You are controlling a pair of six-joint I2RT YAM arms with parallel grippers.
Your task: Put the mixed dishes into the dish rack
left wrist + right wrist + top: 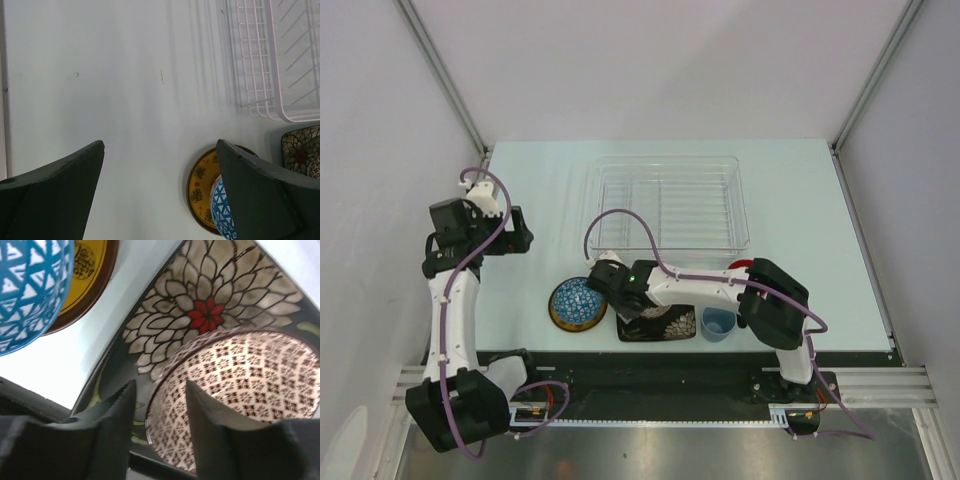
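The beige patterned bowl (240, 385) sits on the black square floral plate (200, 310) near the table's front edge (660, 326). My right gripper (160, 395) is closing and low over the plate, with one finger outside the bowl's rim and one inside it. The blue mosaic bowl (577, 301) rests on the yellow dark-rimmed saucer (200, 185) just left of the plate. The small light-blue cup (718, 323) stands right of the plate. The clear dish rack (670, 205) lies behind, with nothing in it. My left gripper (520, 235) is open and empty above the table's left side. The black mug shows only a red edge (742, 263) behind my right arm.
My right arm reaches leftward across the front of the table, between the rack and the dishes. The rack's white wire dividers (260, 60) show at the upper right of the left wrist view. The table's front edge runs close in front of the plate and cup.
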